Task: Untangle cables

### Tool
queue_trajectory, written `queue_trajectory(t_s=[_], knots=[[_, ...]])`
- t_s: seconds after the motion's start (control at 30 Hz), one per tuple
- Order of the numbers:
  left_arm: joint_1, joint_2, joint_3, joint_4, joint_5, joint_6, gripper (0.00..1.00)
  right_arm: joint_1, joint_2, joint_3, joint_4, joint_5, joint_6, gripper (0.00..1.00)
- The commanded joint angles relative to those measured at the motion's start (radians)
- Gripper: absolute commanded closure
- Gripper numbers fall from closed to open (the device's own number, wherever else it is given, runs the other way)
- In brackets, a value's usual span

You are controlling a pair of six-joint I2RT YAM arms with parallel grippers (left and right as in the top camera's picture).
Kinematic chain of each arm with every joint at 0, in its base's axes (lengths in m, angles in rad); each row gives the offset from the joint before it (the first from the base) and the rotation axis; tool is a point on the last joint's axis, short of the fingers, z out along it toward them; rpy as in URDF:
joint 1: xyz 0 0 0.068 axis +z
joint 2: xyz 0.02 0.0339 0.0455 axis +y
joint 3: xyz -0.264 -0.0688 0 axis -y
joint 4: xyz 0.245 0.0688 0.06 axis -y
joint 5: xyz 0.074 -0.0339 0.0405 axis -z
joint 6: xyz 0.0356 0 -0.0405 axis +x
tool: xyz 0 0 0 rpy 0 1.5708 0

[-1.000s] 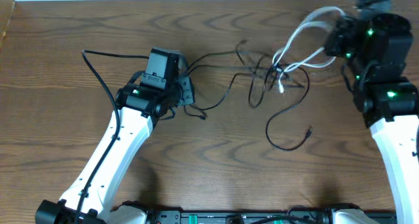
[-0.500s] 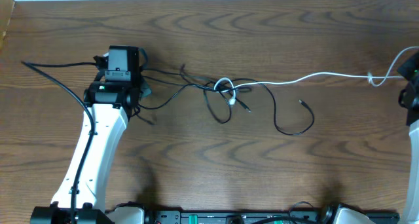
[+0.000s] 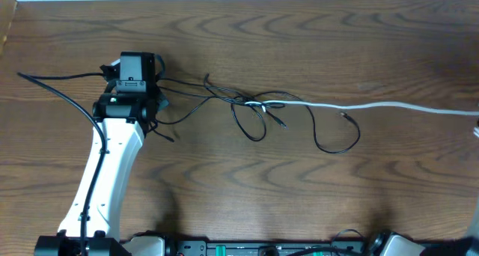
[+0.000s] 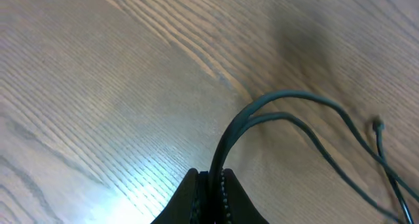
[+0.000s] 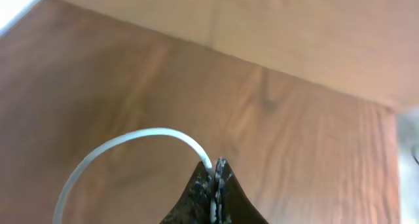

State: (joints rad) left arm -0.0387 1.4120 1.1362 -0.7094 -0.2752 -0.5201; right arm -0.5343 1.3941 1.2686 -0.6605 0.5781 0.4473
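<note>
Out past the 3 o'clock edge of the table (image 3: pixel 224 203), my right claw (image 5: pixel 215 166) is pinched shut on the white cord (image 3: pixel 374 106), which curls away from my fingertips toward 9 o'clock in the wrist view. A second ago that cord hung in loose white loops close over the tangle. Now it runs as one nearly straight line from the middle of the table off the 3 o'clock side, and my right arm has mostly left the overhead view. My left claw (image 4: pixel 213 185) is also clamped shut, on a doubled strand of the black cords (image 3: pixel 254 125), and it has carried them out toward 9 o'clock. The white loop that showed at the crossing half a second ago has drawn down to a small knot (image 3: pixel 262 105), where white still touches black. East of it a black loop lies slack, with its plug end (image 3: pixel 346 116) just below the white line. I judge the spread has done its work and the slack is spent: pulling harder would probably cinch that knot rather than free the white cord.
</note>
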Motion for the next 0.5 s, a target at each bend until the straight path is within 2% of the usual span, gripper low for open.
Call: queue_trajectory(t_s=[0.0, 0.17, 0.27, 0.33, 0.4, 0.43, 0.47], knots=[[0.014, 0.008, -0.003, 0.003, -0.048, -0.021, 0.92, -0.084, 0.039, 0.005, -0.006, 0.005, 0.050, 0.99], [0.014, 0.008, -0.003, 0.004, -0.048, -0.021, 0.92, -0.179, 0.101, 0.005, -0.009, -0.005, 0.110, 0.99], [0.014, 0.008, -0.003, 0.005, -0.048, -0.022, 0.92, -0.232, 0.138, 0.005, -0.006, -0.105, 0.125, 0.99], [0.014, 0.008, -0.003, 0.010, -0.016, -0.028, 0.92, -0.248, 0.153, 0.005, 0.025, -0.266, 0.123, 0.99], [0.014, 0.008, -0.003, 0.025, 0.101, -0.028, 0.92, -0.245, 0.160, 0.005, 0.098, -0.497, 0.034, 0.99], [0.011, 0.008, -0.003, 0.050, 0.280, -0.007, 0.92, -0.220, 0.161, 0.005, 0.183, -0.823, -0.103, 0.95], [0.005, 0.008, -0.003, 0.063, 0.406, 0.022, 0.92, -0.199, 0.161, 0.005, 0.206, -0.969, -0.151, 0.88]])
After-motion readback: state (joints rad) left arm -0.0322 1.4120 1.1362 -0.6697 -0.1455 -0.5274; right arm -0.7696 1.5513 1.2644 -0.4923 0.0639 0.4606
